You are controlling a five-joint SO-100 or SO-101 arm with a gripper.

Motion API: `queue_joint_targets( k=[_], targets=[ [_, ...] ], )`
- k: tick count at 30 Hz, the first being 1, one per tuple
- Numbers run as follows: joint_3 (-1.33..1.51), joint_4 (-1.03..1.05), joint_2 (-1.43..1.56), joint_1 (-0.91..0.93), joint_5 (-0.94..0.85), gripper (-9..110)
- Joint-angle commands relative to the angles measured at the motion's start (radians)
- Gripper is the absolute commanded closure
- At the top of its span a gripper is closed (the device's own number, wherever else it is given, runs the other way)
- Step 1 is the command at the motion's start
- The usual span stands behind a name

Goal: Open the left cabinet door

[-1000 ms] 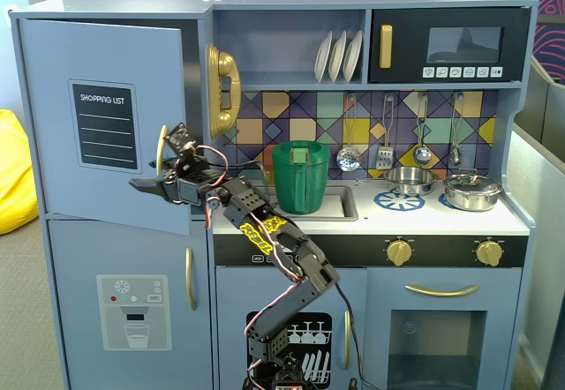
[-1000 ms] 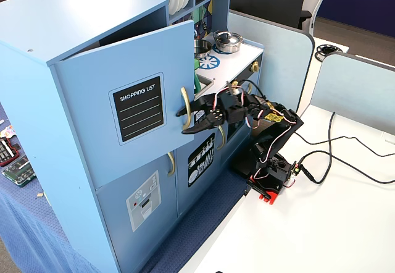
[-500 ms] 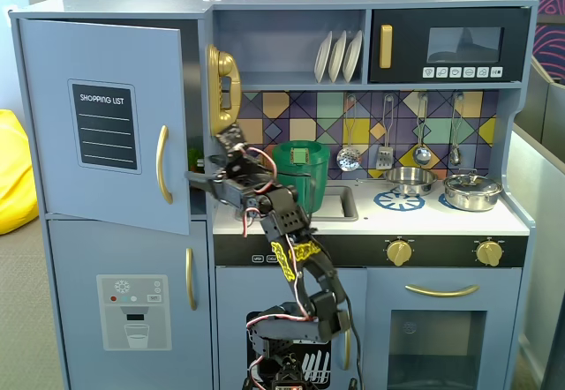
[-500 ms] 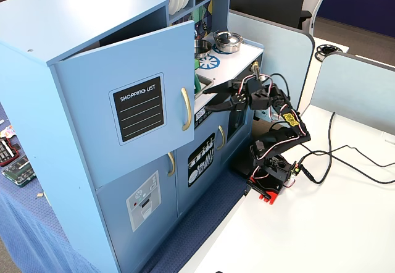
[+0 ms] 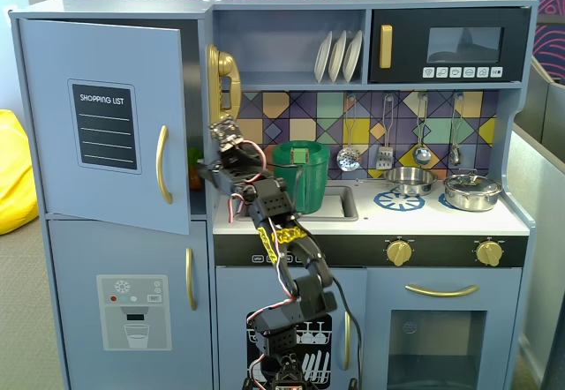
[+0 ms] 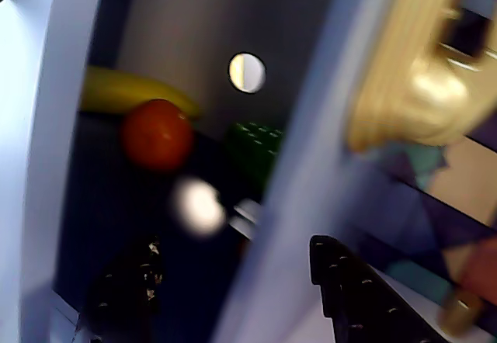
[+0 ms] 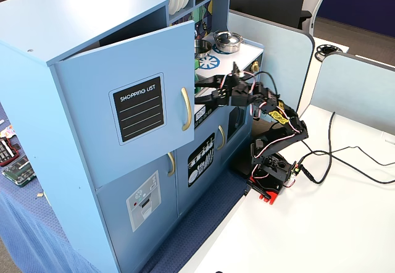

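In a fixed view we find the left cabinet door [image 5: 104, 123] swung partly outward above the dispenser door [image 5: 132, 311], with the gripper [image 5: 222, 131] just right of its free edge, before the toy telephone [image 5: 222, 77]. Through the wrist view we see a banana [image 6: 128, 92] behind a tomato [image 6: 157, 133] inside the cabinet, the telephone [image 6: 411, 71] to the right.

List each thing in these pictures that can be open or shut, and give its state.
left cabinet door: partly open, swung outward.
ice-dispenser door: shut.
microwave door: shut.
oven door: shut.
gripper: open, holding nothing, at the cabinet's gap.
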Motion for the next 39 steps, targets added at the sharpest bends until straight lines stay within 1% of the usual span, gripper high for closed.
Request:
queue_joint_targets(
  k=[1, 8, 16, 18, 21, 24, 30, 36, 39],
  targets=[
    [-0.021, -0.101, -0.034, -0.103, -0.046, 86],
    [0.017, -0.124, -0.003, -0.267, -0.058, 84],
    [0.043, -0.195, 0.021, -0.505, -0.052, 84],
    [0.043, -0.204, 0.021, -0.534, -0.06, 85],
    [0.051, -0.209, 0.026, -0.52, -0.058, 85],
    [0.078, -0.173, 0.058, -0.41, 0.009, 86],
    [0.158, -0.038, 0.124, -0.014, 0.261, 86],
    [0.374, 0.048, 0.258, 0.288, 0.528, 85],
    [0.483, 0.123, 0.336, 0.396, 0.611, 84]
  ],
)
